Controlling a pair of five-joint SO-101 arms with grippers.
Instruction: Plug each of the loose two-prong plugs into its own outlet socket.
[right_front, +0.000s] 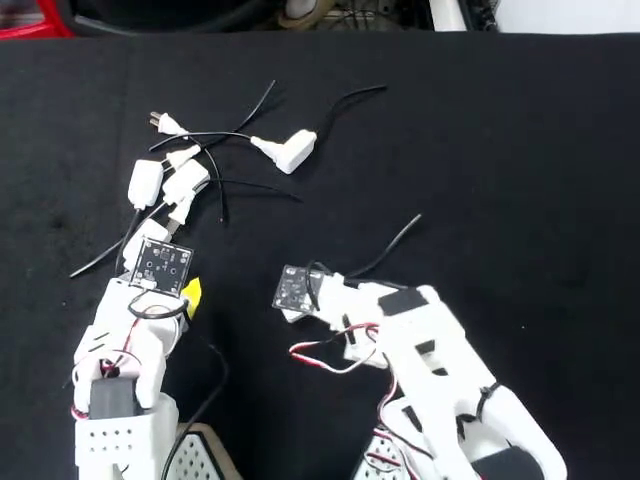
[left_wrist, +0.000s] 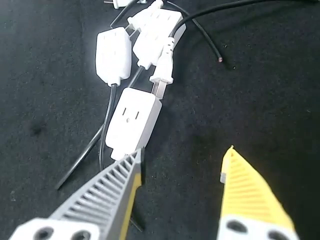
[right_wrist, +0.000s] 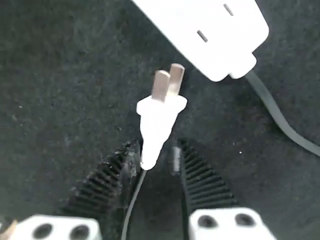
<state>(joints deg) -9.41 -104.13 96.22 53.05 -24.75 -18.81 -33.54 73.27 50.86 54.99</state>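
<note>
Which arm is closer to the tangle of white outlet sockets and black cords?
Left. The left gripper is right beside the tangle, one socket just ahead of it. The right gripper is farther off, near the middle of the table, at a two-prong plug.

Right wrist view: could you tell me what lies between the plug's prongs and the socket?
Only bare cloth between plug and socket, seen in the right wrist view.

We see two white plastic arms, the left arm (right_front: 125, 370) and the right arm (right_front: 430, 370), each with thin red wires (right_front: 322, 357) looping along it and a small circuit board (right_front: 162, 264) at the wrist. Ribbed fingers sit on white bases with screw holes: a grey finger (left_wrist: 107, 192) and a yellow finger (left_wrist: 247, 187) on the left, black fingers (right_wrist: 107, 182) on the right
</note>
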